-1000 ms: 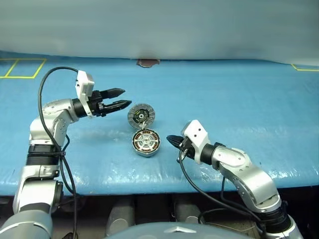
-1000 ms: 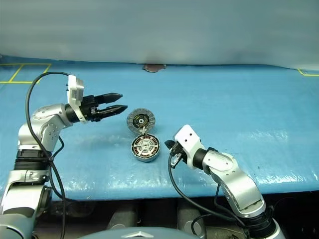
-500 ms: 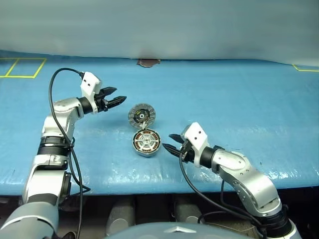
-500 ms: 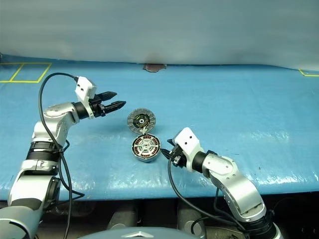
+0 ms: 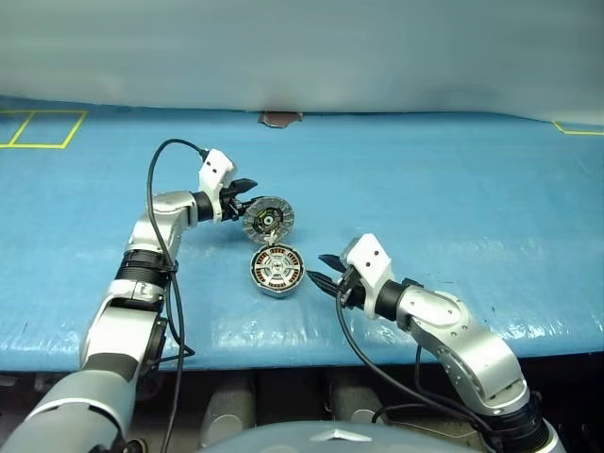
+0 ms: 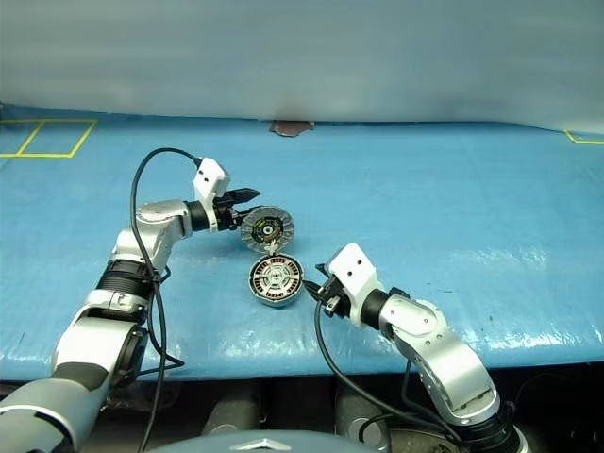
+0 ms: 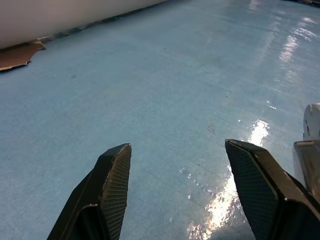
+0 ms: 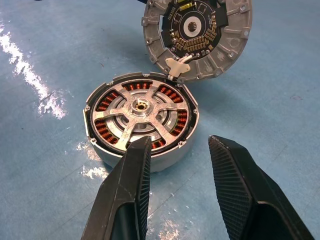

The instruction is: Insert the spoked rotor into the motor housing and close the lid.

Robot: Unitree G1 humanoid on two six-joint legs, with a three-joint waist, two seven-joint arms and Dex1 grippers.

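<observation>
The motor housing (image 5: 276,272) lies flat on the blue mat, and the spoked rotor (image 8: 141,106) sits inside it over the copper windings. Joined to the housing's far edge, the lid (image 5: 268,218) stands tilted up with its dark inner face towards me. My left gripper (image 5: 244,192) is open just left of the lid's rim, with only mat between its fingers (image 7: 112,180). My right gripper (image 5: 319,269) is open too, low over the mat just right of the housing and pointing at it, holding nothing.
The blue mat (image 5: 453,208) covers the whole table, whose front edge runs below the housing. Yellow tape marks (image 5: 38,127) sit at the far left and far right corners. A brown patch (image 5: 280,119) lies at the far edge.
My left arm swung right and down, bringing its gripper from well left of the lid to its rim. My right gripper opened from shut and its arm kept still.
</observation>
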